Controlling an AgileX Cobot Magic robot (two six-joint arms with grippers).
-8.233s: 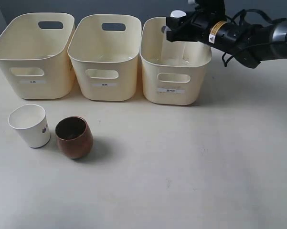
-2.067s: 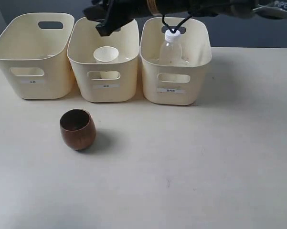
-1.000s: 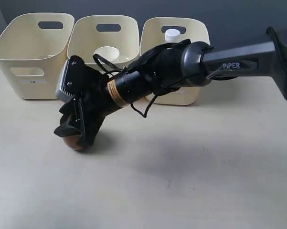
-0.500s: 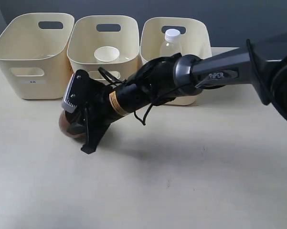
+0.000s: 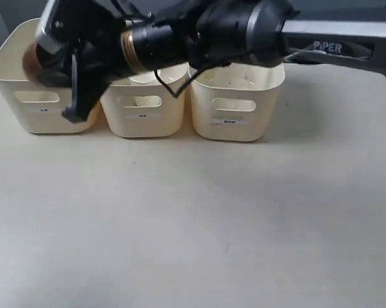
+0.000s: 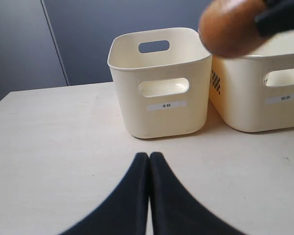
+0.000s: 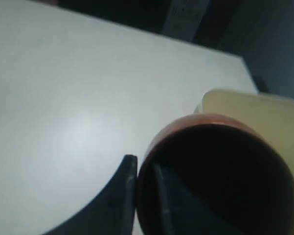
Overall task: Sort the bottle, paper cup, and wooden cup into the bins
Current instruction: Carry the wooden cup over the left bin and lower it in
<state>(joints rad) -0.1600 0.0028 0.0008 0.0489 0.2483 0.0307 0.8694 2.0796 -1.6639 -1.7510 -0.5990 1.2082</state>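
Exterior view: the right arm reaches across from the right side, its right hand [image 5: 54,64] now lifted to the far left, level with the rim of the left bin [image 5: 16,96]; the wooden cup [image 5: 32,59] shows as a blurred brown patch at that hand's tip, off the bench [image 5: 193,224], where half a second ago it sat low in front of the bins; the bench in front of the row is now bare of cups. The arm hides most of the middle bin [image 5: 141,115] and the top of the right bin [image 5: 234,106], so the paper cup and the bottle, seen standing in them moments ago, are hidden now but for part of the white cup just below the arm.

Left wrist view: the left hand [image 6: 149,161] is clenched on nothing, fingertips together, low over the bench; the brown cup [image 6: 230,27] hangs blurred, higher than the bin rims, just beside the labelled left bin [image 6: 161,117].

Right wrist view: the right hand [image 7: 142,181] grasps the cup [image 7: 215,171] by its rim, one finger outside, one inside the dark hollow; a cream bin corner [image 7: 244,105] lies just beyond.

Judgement: this is the last item, carried and nearly placed; only lowering and releasing into the left bin seems left.
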